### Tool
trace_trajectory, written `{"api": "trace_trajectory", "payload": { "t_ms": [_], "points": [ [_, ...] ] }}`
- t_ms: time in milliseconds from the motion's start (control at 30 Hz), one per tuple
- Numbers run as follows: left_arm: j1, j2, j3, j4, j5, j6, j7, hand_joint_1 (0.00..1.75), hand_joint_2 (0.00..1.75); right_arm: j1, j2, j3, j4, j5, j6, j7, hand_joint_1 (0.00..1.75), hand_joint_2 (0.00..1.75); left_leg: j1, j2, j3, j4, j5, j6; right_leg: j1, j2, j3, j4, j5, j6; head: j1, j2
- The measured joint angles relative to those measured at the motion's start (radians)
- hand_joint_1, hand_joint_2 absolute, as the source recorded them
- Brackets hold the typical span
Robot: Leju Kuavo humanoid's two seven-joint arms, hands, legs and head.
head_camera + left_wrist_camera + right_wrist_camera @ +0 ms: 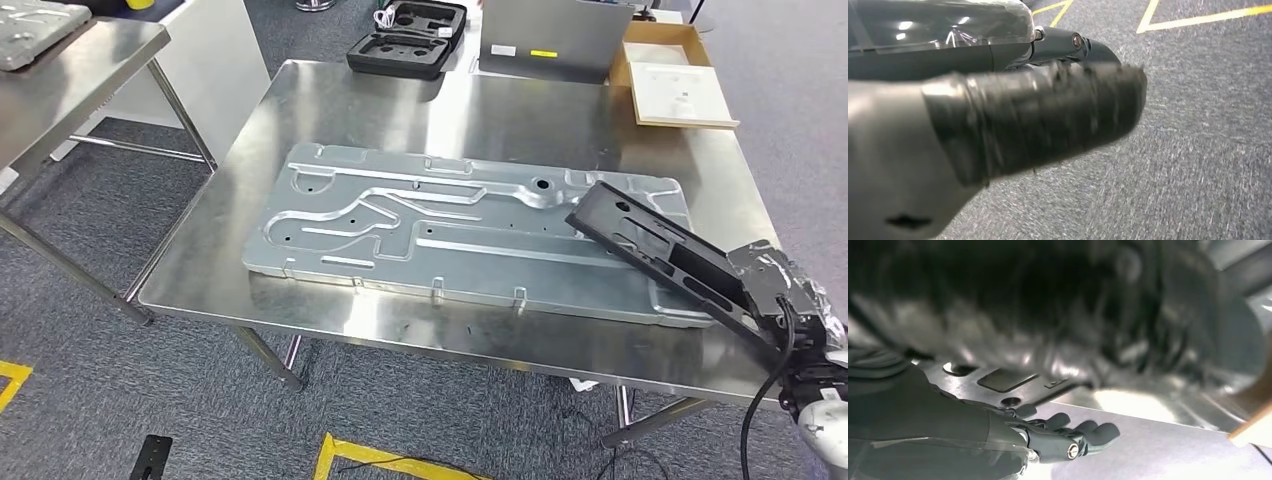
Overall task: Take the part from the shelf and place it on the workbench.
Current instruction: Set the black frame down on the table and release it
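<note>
- Grey carpet with yellow floor tape lies under a stainless-steel workbench [330, 100] in the head view; a second steel table [100, 60] stands at the far left
- On the workbench a large pressed sheet-metal panel with ribs and holes [440, 220] lies flat, covering much of the top
- At the far edge sit a black foam-lined case [410, 40], open, a grey metal box [555, 35] and a shallow cardboard box holding a white insert [675, 80]
- From the lower right the right hand [775, 295], dark and wrapped in clear film, is open over one end of the part, a long flat black metal bracket with cut-outs [650, 245]
- That bracket slants up and to the left over the right end of the sheet-metal panel; whether its far tip touches the panel I cannot tell
- Left wrist view: the left hand [1013, 125] is close and blurred, a thick taped thumb across the frame and dark fingers [1073, 45] behind it, above grey carpet [1198, 150] with yellow lines; nothing shows in it, yet how far it is open I cannot tell
- Right wrist view: a blurred dark mass, the thumb, spreads above; dark fingers [1083, 435] reach forward beside a flat metal piece with a rectangular slot and round holes, over the shiny bench surface [1158, 450]
</note>
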Motion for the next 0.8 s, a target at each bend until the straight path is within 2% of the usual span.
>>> {"api": "trace_trajectory", "payload": {
  "t_ms": [33, 67, 133, 167, 200, 233, 300, 333, 367, 467, 500, 533, 567, 633, 667, 700, 733, 767, 800],
  "points": [
    [0.0, 0.0, 0.0, 0.0, -0.001, 0.004, 0.002, 0.0, 0.0, -0.004, 0.002, 0.001, -0.013, -0.013, -0.014, -0.006, 0.0, 0.0, 0.001, 0.001, -0.011, 0.027, -0.026, -0.006, -0.002, -0.002, -0.004, -0.002, 0.006, -0.008, -0.002, 0.0],
    [-0.001, -0.001, 0.0, 0.0, -0.002, 0.006, 0.004, 0.0, 0.0, -0.007, 0.004, 0.001, -0.026, -0.03, -0.027, -0.014, 0.0, 0.0, 0.004, 0.002, -0.027, 0.072, -0.064, -0.013, -0.003, -0.004, -0.01, -0.003, 0.012, -0.014, -0.004, 0.0],
    [-0.001, -0.002, 0.0, 0.0, -0.002, 0.007, 0.008, 0.0, 0.0, -0.006, 0.009, 0.0, -0.051, -0.082, -0.052, -0.04, 0.0, 0.0, 0.007, 0.003, -0.062, 0.189, -0.143, -0.022, -0.002, -0.005, -0.024, -0.003, 0.023, -0.019, -0.008, 0.0],
    [0.0, -0.002, 0.0, 0.0, -0.002, 0.006, 0.011, 0.0, 0.0, -0.004, 0.013, -0.003, -0.066, -0.113, -0.066, -0.055, 0.0, 0.0, 0.008, 0.003, -0.069, 0.231, -0.167, -0.024, -0.001, -0.006, -0.034, -0.003, 0.029, -0.019, -0.008, 0.0],
    [0.0, -0.002, 0.0, 0.0, -0.002, 0.006, 0.012, 0.0, 0.0, 0.001, 0.018, -0.008, -0.08, -0.143, -0.079, -0.069, 0.0, 0.0, 0.009, 0.003, -0.062, 0.244, -0.174, -0.025, 0.0, -0.006, -0.043, -0.002, 0.036, -0.018, -0.008, 0.0],
    [0.0, -0.003, 0.0, 0.0, -0.001, 0.006, 0.015, 0.0, 0.0, 0.007, 0.023, -0.015, -0.097, -0.173, -0.093, -0.079, 0.0, 0.0, 0.009, 0.003, -0.032, 0.215, -0.163, -0.024, 0.0, -0.006, -0.053, -0.001, 0.044, -0.016, -0.008, 0.0],
    [-0.002, -0.003, 0.0, 0.0, -0.001, 0.006, 0.019, 0.0, 0.0, 0.02, 0.032, -0.034, -0.132, -0.226, -0.126, -0.085, 0.0, 0.0, 0.008, 0.003, 0.066, 0.075, -0.122, -0.018, 0.001, -0.006, -0.07, 0.001, 0.059, -0.01, -0.008, 0.0],
    [-0.004, -0.003, 0.0, 0.0, -0.001, 0.006, 0.022, 0.0, 0.0, 0.027, 0.036, -0.045, -0.152, -0.248, -0.15, -0.082, 0.0, 0.0, 0.006, 0.002, 0.106, 0.011, -0.104, -0.014, 0.001, -0.006, -0.074, 0.001, 0.066, -0.005, -0.007, 0.0],
    [-0.005, -0.003, 0.0, 0.0, -0.001, 0.006, 0.025, 0.0, 0.0, 0.034, 0.041, -0.054, -0.172, -0.26, -0.18, -0.078, 0.0, 0.0, 0.004, 0.002, 0.127, -0.027, -0.095, -0.009, 0.002, -0.007, -0.076, 0.0, 0.073, 0.0, -0.006, 0.0],
    [-0.003, -0.002, 0.0, 0.0, -0.001, 0.006, 0.033, 0.0, 0.0, 0.056, 0.059, -0.071, -0.235, -0.265, -0.299, -0.052, 0.0, 0.0, 0.0, 0.001, 0.12, -0.039, -0.073, 0.01, 0.003, -0.006, -0.077, -0.011, 0.096, 0.017, -0.003, 0.0],
    [-0.003, -0.002, 0.0, 0.0, -0.001, 0.006, 0.034, 0.0, 0.0, 0.066, 0.064, -0.073, -0.253, -0.266, -0.332, -0.045, 0.0, 0.0, 0.001, 0.003, 0.117, -0.042, -0.062, 0.018, 0.002, -0.005, -0.08, -0.009, 0.092, 0.022, -0.003, 0.0],
    [-0.003, -0.002, 0.0, 0.0, -0.001, 0.006, 0.035, 0.0, 0.0, 0.077, 0.069, -0.075, -0.27, -0.272, -0.355, -0.043, 0.0, 0.0, 0.002, 0.005, 0.111, -0.046, -0.05, 0.026, 0.001, -0.004, -0.088, 0.006, 0.069, 0.026, -0.002, 0.0],
    [-0.003, -0.002, 0.0, 0.0, -0.001, 0.006, 0.035, 0.0, 0.0, 0.086, 0.076, -0.078, -0.286, -0.287, -0.373, -0.048, 0.0, 0.0, 0.004, 0.007, 0.102, -0.05, -0.036, 0.033, 0.001, -0.003, -0.101, 0.041, 0.027, 0.029, 0.0, 0.0],
    [-0.003, -0.002, 0.0, 0.0, -0.002, 0.006, 0.036, 0.0, 0.0, 0.103, 0.099, -0.092, -0.316, -0.335, -0.397, -0.083, 0.0, 0.0, 0.003, 0.01, 0.077, -0.05, -0.015, 0.042, 0.0, -0.002, -0.131, 0.161, -0.077, 0.032, 0.004, 0.0],
    [-0.003, -0.002, 0.0, 0.0, -0.002, 0.005, 0.037, 0.0, 0.0, 0.113, 0.114, -0.101, -0.331, -0.357, -0.404, -0.115, 0.0, 0.0, 0.002, 0.01, 0.063, -0.048, -0.005, 0.043, 0.0, -0.002, -0.139, 0.221, -0.109, 0.033, 0.006, 0.0],
    [-0.003, -0.002, 0.0, 0.0, -0.001, 0.004, 0.037, 0.0, 0.0, 0.124, 0.132, -0.112, -0.345, -0.37, -0.407, -0.151, 0.0, 0.0, 0.001, 0.011, 0.048, -0.046, 0.004, 0.043, 0.001, -0.002, -0.136, 0.258, -0.118, 0.033, 0.006, 0.0],
    [-0.003, -0.002, 0.0, 0.0, -0.001, 0.003, 0.038, 0.0, 0.0, 0.134, 0.15, -0.124, -0.36, -0.372, -0.409, -0.186, 0.0, 0.0, 0.0, 0.011, 0.033, -0.042, 0.013, 0.043, 0.001, -0.002, -0.116, 0.263, -0.107, 0.032, 0.006, 0.0],
    [-0.003, -0.002, 0.0, 0.0, -0.001, 0.001, 0.039, 0.0, 0.0, 0.142, 0.167, -0.137, -0.374, -0.362, -0.41, -0.211, 0.0, 0.0, -0.001, 0.011, 0.018, -0.037, 0.02, 0.041, 0.001, -0.002, -0.08, 0.232, -0.083, 0.029, 0.006, 0.0],
    [-0.003, -0.002, 0.0, 0.0, -0.001, 0.0, 0.039, 0.0, 0.0, 0.149, 0.182, -0.153, -0.388, -0.345, -0.411, -0.226, 0.0, 0.0, -0.002, 0.011, 0.006, -0.031, 0.027, 0.039, 0.002, -0.002, -0.029, 0.172, -0.063, 0.025, 0.006, 0.0]
  ]
}}
